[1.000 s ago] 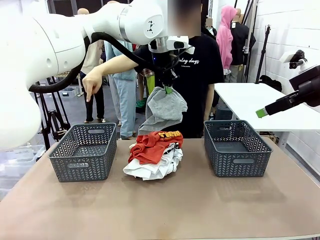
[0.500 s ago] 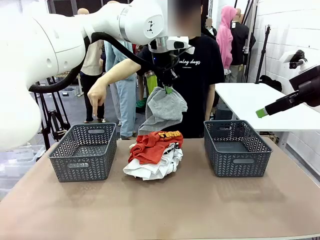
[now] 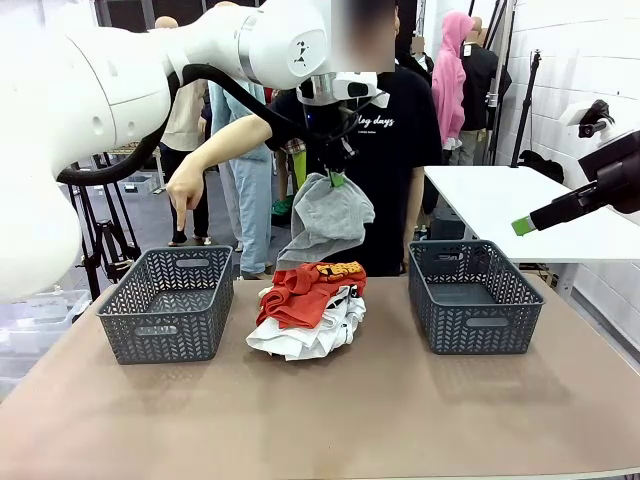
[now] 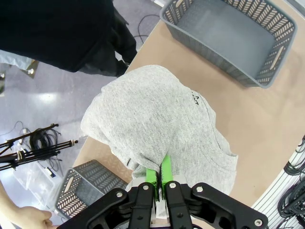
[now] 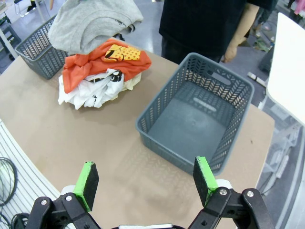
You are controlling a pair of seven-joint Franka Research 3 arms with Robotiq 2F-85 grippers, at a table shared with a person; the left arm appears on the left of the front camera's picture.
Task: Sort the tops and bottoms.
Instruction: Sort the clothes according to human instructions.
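- The left gripper (image 4: pixel 158 168) has its jaws pressed together on a fold of a grey garment (image 4: pixel 147 114), pinching it near one edge. The rest hangs loose below, which I judge is meant to peel this one piece away from the others.
- The grey garment hangs above the middle of the table (image 3: pixel 400 420), directly over the pile. Its lower hem is very close to the red-orange T-shirt (image 3: pixel 305 285); I cannot tell whether they touch. I also cannot tell whether the piece is a top or a bottom.
- The red-orange T-shirt lies crumpled on top of a white T-shirt (image 3: pixel 315 332). The heap sits between the two baskets, nearer the far edge, probably so either arm can reach it.
- The left basket (image 3: pixel 170 305) and the right basket (image 3: pixel 472 297) stand near the far corners with nothing in them, one presumably for each kind of clothing.
- The person's hand (image 3: pixel 185 190) reaches out over the left basket with a finger aimed down. I read that as showing where the lifted piece belongs.
- The right gripper (image 5: pixel 144 167) hangs over the table's right side with its jaws spread wide and nothing between them. It looks down on the right basket and seems to be kept clear of the left arm's path.
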